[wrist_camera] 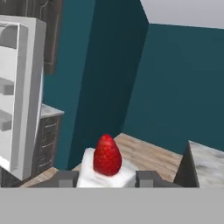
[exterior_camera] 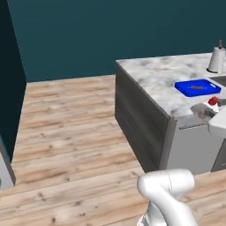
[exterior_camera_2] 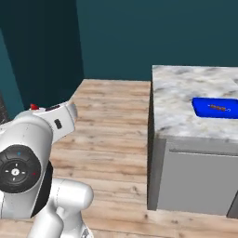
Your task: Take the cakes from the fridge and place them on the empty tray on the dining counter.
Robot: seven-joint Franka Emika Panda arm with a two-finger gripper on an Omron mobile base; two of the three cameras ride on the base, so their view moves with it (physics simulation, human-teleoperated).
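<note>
Two fingers [wrist_camera: 65, 178] clamp white cake [wrist_camera: 105, 171].

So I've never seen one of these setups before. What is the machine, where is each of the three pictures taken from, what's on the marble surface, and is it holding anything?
This is a rendered kitchen with a white robot arm on a driving base. Two pictures come from cameras on that base, behind the arm to its left and right. The third looks along the two-finger gripper itself.

On the white-grey marble dining counter lies a bright blue rimmed tray with a flat tan-brown design printed on its floor. A white paper-towel roll stands further back.

The gripper is shut on the white cake with the red top, which sits between its dark fingertips. In the hand view an open white fridge door shows at the left.
</note>
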